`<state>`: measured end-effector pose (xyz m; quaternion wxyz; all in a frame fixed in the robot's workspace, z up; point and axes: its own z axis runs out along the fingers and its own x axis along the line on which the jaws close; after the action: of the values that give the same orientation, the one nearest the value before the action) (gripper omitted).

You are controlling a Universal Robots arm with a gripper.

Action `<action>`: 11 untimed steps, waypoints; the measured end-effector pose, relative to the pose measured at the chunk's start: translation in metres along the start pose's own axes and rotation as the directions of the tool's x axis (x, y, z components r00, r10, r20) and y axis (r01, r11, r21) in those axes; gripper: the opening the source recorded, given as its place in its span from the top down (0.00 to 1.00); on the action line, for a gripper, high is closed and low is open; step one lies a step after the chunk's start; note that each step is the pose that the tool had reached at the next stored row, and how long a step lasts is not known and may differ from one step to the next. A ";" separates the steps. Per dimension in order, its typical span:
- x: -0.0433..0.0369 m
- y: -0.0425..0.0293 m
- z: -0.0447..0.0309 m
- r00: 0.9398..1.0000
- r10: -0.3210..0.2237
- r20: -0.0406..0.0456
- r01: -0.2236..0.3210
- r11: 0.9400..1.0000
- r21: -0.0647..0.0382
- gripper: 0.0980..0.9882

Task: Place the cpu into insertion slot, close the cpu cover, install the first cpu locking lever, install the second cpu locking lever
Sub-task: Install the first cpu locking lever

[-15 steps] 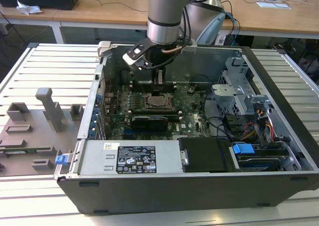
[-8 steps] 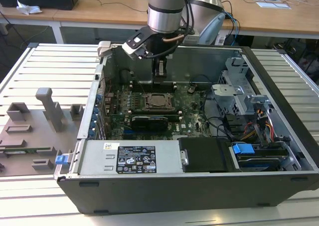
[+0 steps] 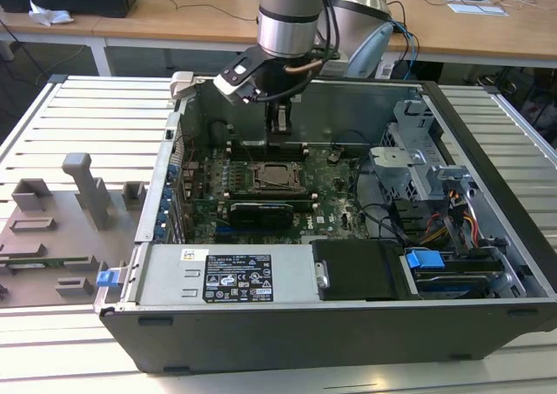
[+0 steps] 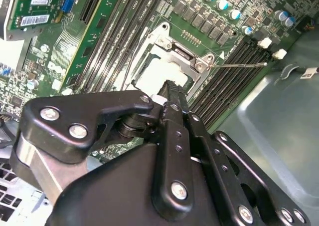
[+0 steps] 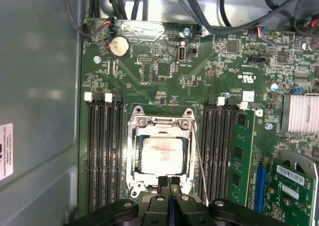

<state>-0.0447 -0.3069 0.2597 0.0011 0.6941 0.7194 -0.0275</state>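
The tool (image 5: 169, 182), clenched on nothing, hung at the edge of the cover (image 5: 162, 122), the chip (image 5: 163, 156) just beyond and a loose lever (image 4: 239, 64) beside.

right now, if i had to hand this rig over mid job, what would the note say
The gripper: shut, holding nothing, tips at one edge of the cpu cover.
The cpu: lying flat, showing through the cover's window.
Done: cpu placed, cover lowered over it.
Left: the locking levers. One thin lever sticks out sideways from the cover, apparently unlatched; the other I cannot make out.
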 end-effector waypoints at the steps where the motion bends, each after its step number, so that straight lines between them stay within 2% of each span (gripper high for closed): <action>1: 0.0000 0.0000 0.0000 1.000 -0.028 0.001 0.028 1.000 -0.001 0.99; 3: 0.0000 0.0000 0.0001 0.998 -0.065 0.002 0.065 0.998 -0.003 0.99; 7: 0.0000 0.0000 0.0000 0.989 -0.147 0.006 0.147 0.989 -0.005 0.99; 8: 0.0000 0.0000 0.0001 0.984 -0.180 0.007 0.180 0.984 -0.007 0.99; 9: 0.0000 0.0000 0.0000 0.974 -0.228 0.010 0.228 0.974 -0.008 0.99; 10: 0.0000 0.0000 0.0001 0.966 -0.258 0.011 0.258 0.966 -0.009 0.99; 11: 0.0000 0.0000 0.0000 0.961 -0.275 0.012 0.275 0.961 -0.009 0.99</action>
<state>-0.0447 -0.3069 0.2597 0.0048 0.5875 0.8088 -0.0270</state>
